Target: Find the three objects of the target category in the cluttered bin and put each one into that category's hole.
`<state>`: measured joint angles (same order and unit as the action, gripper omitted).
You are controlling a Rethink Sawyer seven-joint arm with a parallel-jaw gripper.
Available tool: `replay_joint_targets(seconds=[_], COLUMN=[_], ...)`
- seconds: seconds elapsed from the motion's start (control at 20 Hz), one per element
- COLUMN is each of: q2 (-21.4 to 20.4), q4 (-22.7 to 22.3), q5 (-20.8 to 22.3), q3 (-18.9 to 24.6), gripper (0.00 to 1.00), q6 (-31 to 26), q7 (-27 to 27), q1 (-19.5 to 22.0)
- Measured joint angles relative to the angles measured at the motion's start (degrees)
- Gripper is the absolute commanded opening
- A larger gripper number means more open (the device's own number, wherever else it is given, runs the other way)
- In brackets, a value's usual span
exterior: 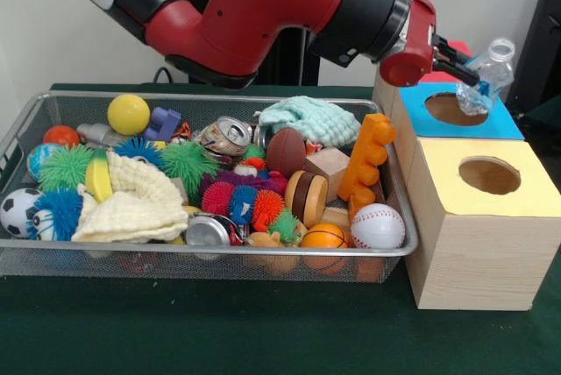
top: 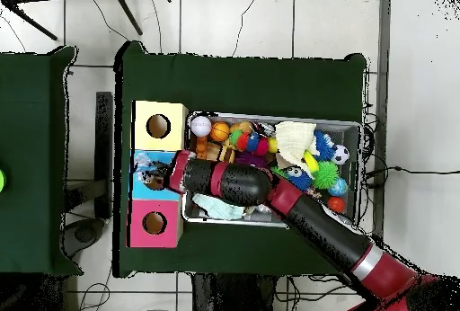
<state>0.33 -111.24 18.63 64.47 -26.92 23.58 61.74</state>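
One pincer: the pincer (exterior: 466,67) sits over the blue-topped box (exterior: 500,123), its black fingers (exterior: 454,53) closed on a clear plastic bottle (exterior: 485,77).
Bottle position: tilted, cap up toward the right, its lower end just at the rim of the blue box's round hole (exterior: 450,109); from above it shows only as a pale patch on the blue box.
Surface: a dark green tabletop (exterior: 219,331) carries everything; from overhead, pale floor tiles (top: 296,20) surround it and a second green table (top: 31,155) stands beside it.
Boxes: three in a row beside the bin, namely a yellow-topped box (exterior: 478,217), the blue one, and a pink-topped box (top: 154,224), each with a round hole.
Bin: a wire mesh bin (exterior: 202,261) touching the yellow box, heaped with clutter.
Clutter: a baseball (exterior: 378,226), a small basketball (exterior: 325,237), an orange building block (exterior: 366,158), crushed cans (exterior: 224,137), a yellow ball (exterior: 129,114), a soccer ball (exterior: 17,211), spiky rubber balls (exterior: 242,202), a cream cloth (exterior: 131,204) and a mint cloth (exterior: 308,119).
Arm pose: the red and black arm (exterior: 272,7) stretches nearly level above the bin's far edge, wrist reaching to the blue box.
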Motion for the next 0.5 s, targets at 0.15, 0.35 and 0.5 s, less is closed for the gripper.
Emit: replay_joint_targets(seconds=[0.15, 0.35, 0.5], q2=[0.16, 0.12, -0.61], q4=[0.97, 2.05, 2.98], q5=[0.82, 1.61, 1.64], q3=[-0.01, 0.01, -0.13], gripper=[0.0, 0.0, 1.0], q6=[0.0, -0.05, -0.86], q7=[0.0, 0.0, 0.0], q1=[0.12, 0.25, 0.12])
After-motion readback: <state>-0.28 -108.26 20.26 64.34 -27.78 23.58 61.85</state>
